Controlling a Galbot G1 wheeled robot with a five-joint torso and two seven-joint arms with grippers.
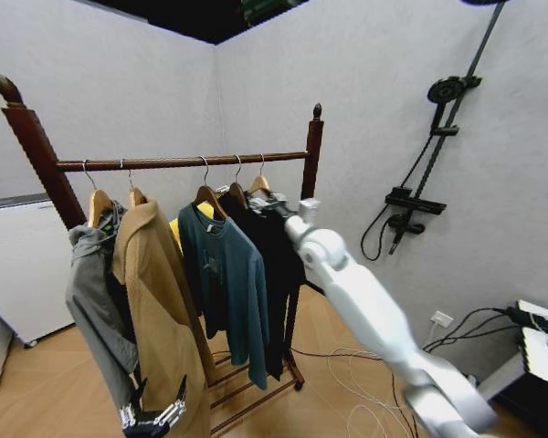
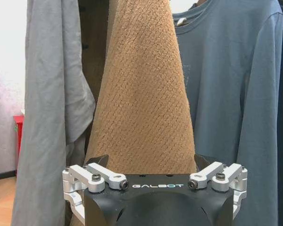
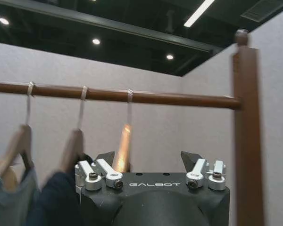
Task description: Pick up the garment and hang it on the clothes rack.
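Risk: my right gripper (image 3: 151, 162), jaws open beside the long black soft-cloth garment (image 1: 276, 246), could snag its light wooden hanger (image 3: 123, 146) and unhook it from the dark reddish-brown wooden clothes rack (image 1: 183, 162); left gripper (image 1: 152, 415) idles low, jaws open.

Garment (image 1: 272, 239) on clothes rack (image 1: 183, 162) (rightmost), right hand (image 1: 303, 212) beside it.

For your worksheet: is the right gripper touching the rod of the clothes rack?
Apart. In the right wrist view the right gripper, jaws open, sits below the rod with bare wall showing between them.
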